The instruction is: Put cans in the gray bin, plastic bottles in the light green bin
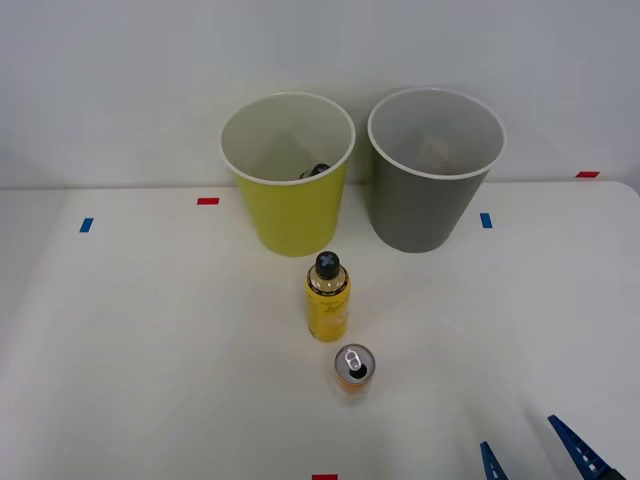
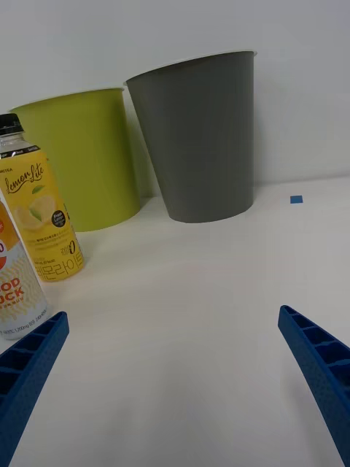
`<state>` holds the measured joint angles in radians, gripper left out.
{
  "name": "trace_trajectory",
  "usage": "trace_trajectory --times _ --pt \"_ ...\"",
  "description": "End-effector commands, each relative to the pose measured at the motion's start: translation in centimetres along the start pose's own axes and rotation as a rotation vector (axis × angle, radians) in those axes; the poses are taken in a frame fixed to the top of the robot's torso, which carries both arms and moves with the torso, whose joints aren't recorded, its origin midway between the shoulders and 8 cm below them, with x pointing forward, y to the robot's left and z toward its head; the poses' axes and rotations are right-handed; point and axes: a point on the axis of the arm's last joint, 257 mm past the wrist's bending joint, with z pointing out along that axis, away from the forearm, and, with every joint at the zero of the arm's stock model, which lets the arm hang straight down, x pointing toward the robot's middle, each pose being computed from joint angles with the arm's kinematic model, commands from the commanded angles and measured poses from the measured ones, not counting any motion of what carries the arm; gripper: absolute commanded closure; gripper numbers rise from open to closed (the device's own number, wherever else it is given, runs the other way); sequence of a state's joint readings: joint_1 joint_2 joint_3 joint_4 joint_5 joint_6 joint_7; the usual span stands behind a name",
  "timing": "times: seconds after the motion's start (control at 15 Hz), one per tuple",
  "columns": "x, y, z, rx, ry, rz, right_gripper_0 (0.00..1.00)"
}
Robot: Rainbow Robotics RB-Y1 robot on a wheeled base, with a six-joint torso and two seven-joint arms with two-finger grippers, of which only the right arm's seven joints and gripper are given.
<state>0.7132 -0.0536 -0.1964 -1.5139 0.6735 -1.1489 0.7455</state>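
A small orange can with a silver pull-tab top stands upright on the white table, its side also showing in the wrist view. Just behind it stands a yellow plastic bottle with a dark cap. The light green bin stands at the back, a dark cap showing inside it. Beside it on the right is the gray bin. My right gripper is open at the front right, low over the table, to the right of the can, holding nothing.
Small red and blue tape marks dot the white table. A pale wall rises right behind the bins. Bare tabletop lies between my gripper and the gray bin.
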Motion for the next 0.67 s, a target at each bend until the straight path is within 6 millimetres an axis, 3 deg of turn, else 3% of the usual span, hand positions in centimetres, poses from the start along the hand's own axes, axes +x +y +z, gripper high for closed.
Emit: trace_trajectory --times 0.07,0.67 --pt "0.0 0.0 0.0 0.0 0.0 0.0 0.0" --pt "0.0 0.0 0.0 0.0 0.0 0.0 0.0"
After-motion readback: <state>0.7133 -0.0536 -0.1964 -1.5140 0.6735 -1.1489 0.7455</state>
